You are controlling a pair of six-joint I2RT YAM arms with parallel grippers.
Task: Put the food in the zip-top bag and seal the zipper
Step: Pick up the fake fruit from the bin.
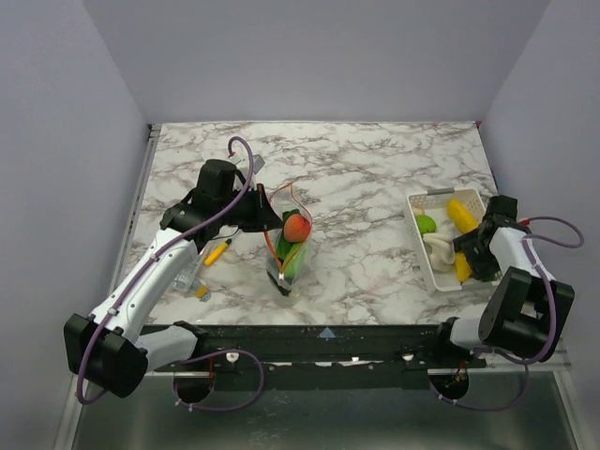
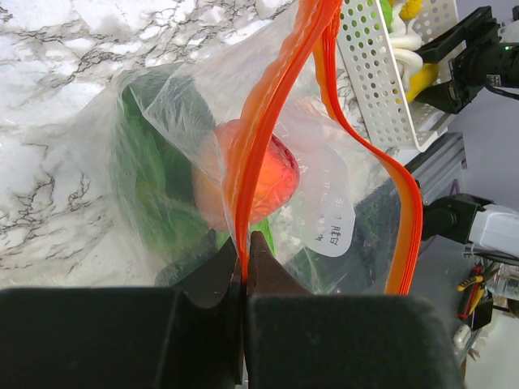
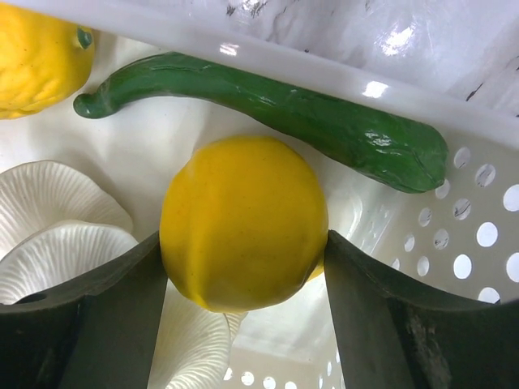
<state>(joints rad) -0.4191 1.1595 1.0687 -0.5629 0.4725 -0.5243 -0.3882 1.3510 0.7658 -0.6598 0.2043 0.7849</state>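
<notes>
From above, the zip-top bag (image 1: pixel 289 251) sits near the middle of the marble table (image 1: pixel 375 169), mouth lifted toward the left gripper (image 1: pixel 260 214), with the peach (image 1: pixel 297 226) and the leafy green (image 1: pixel 292 261) inside it; a yellow pen (image 1: pixel 217 253) lies just left of the bag, and over on the right the right gripper (image 1: pixel 469 255) is down in the white tray (image 1: pixel 419 201). The left wrist camera shows that gripper's fingers (image 2: pixel 207 279) pinched together on the zipper (image 2: pixel 272 113), no gap between them, the other side of the red-orange strip looping free to the right and the mouth unsealed. The right wrist camera shows its fingers (image 3: pixel 113 308) pressed against both sides of a round yellow piece (image 3: pixel 243 219) in the tray, a green cucumber-like piece (image 3: pixel 284 109) lying behind it and white ribbed pieces (image 3: pixel 57 235) beside it
</notes>
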